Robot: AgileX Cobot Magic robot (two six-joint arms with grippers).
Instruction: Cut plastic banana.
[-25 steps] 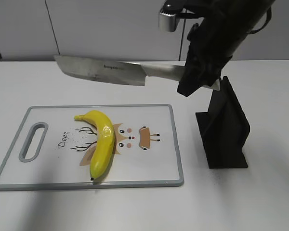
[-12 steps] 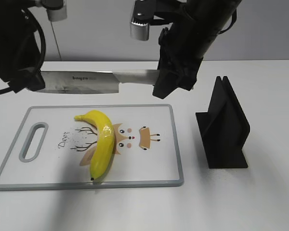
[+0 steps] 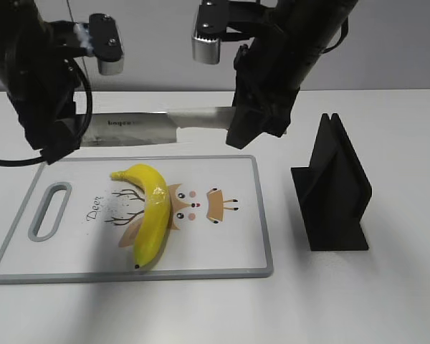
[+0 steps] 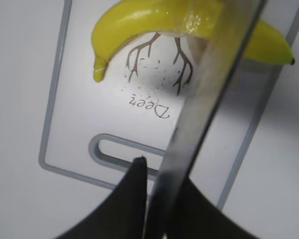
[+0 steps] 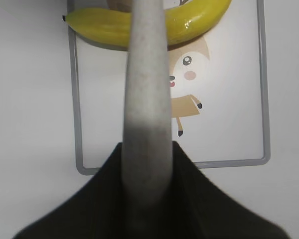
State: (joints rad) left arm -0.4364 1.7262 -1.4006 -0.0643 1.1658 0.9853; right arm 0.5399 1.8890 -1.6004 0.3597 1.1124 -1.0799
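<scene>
The plastic banana (image 3: 152, 215) lies on the white cutting board (image 3: 236, 244), stem at the far end, dark tip near the front edge. A large knife (image 3: 136, 127) hangs level above the board's far edge. My right gripper (image 3: 247, 132) is shut on its handle (image 5: 145, 74). My left gripper (image 3: 57, 140) is closed around the blade's tip end, and the blade (image 4: 209, 94) runs between its fingers (image 4: 164, 172). The banana (image 4: 154, 20) and board (image 4: 79, 114) show below the blade in the left wrist view. In the right wrist view the banana (image 5: 97, 27) lies across the board (image 5: 224, 129) beyond my right gripper (image 5: 147, 149).
A black knife stand (image 3: 333, 186) stands on the white table right of the board. The board's handle slot (image 3: 49, 211) is at its left end. A grey wall runs behind the table.
The right arm carried the knife leftward from the stand to above the board's far edge. The left arm came in, met the blade's tip end, and moved slightly right and down.
</scene>
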